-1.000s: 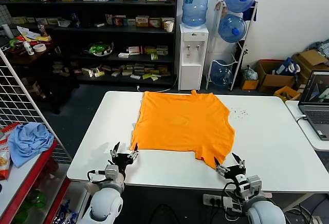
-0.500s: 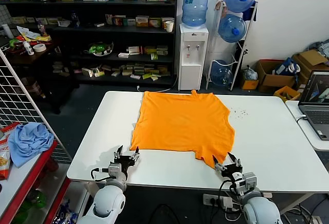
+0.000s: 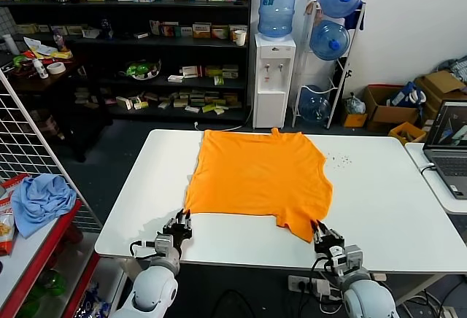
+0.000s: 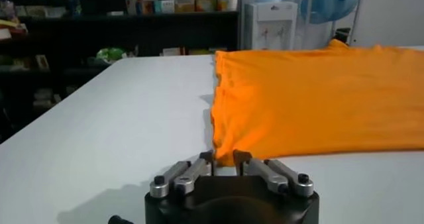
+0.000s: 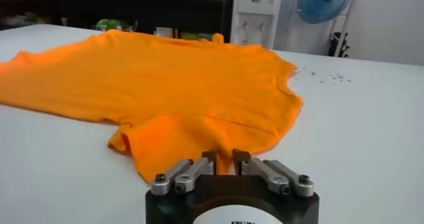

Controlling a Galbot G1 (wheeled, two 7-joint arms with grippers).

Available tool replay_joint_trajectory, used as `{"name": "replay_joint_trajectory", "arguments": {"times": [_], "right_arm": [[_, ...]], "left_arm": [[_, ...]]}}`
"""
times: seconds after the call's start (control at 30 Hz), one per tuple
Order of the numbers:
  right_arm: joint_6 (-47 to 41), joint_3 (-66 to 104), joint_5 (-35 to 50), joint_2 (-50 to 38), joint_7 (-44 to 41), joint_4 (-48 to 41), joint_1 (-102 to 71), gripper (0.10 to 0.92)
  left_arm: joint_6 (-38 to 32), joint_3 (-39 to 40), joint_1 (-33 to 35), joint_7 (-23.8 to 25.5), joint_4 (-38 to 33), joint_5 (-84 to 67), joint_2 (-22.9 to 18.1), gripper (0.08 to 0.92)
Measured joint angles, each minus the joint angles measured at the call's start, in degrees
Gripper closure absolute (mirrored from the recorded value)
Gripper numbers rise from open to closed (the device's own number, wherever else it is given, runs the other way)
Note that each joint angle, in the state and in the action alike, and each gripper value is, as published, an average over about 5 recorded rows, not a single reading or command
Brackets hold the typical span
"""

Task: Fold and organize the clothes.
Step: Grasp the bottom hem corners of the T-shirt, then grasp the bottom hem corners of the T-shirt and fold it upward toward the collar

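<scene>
The orange T-shirt (image 3: 259, 172) lies spread flat on the white table (image 3: 379, 187), plain side up. My left gripper (image 3: 182, 221) is at the shirt's near left corner. In the left wrist view, the left gripper (image 4: 224, 158) is closing on the tip of that corner of the T-shirt (image 4: 311, 99). My right gripper (image 3: 319, 229) is at the near right corner, by the table's front edge. In the right wrist view, the right gripper (image 5: 224, 156) is closing on a fold of the T-shirt (image 5: 165, 86).
A laptop (image 3: 449, 146) sits on a second table at the right. A light blue cloth (image 3: 40, 198) lies on a red shelf at the left, in front of a wire rack. A water dispenser (image 3: 275, 77) and dark shelves stand beyond the table.
Both grippers moved down onto the shirt's near corners and went from open to nearly shut on the fabric. The shirt itself has barely shifted.
</scene>
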Motion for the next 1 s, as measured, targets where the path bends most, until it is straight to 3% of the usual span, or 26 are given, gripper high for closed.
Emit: {"name": "replay_joint_trajectory", "arguments": {"times": [0.17, 0.53, 1.0], "right_arm": [[-0.5, 0.4, -0.7, -0.7, 0.5, 2.0, -1.5, 0.901], [-0.7, 2.8, -1.8, -4.4, 1.8, 9.8, -8.9, 0.901], [0.7, 4.1, -2.8, -8.0, 3.9, 19.2, -19.5, 0.901]], "left_arm": [[0.0, 0.2, 0.8, 0.4, -0.8, -0.1, 0.8, 0.904], [0.1, -1.0, 5.1, -0.4, -6.4, -0.3, 4.4, 0.908], [-0.9, -2.8, 17.1, -2.1, -18.1, 0.8, 8.8, 0.908]]}}
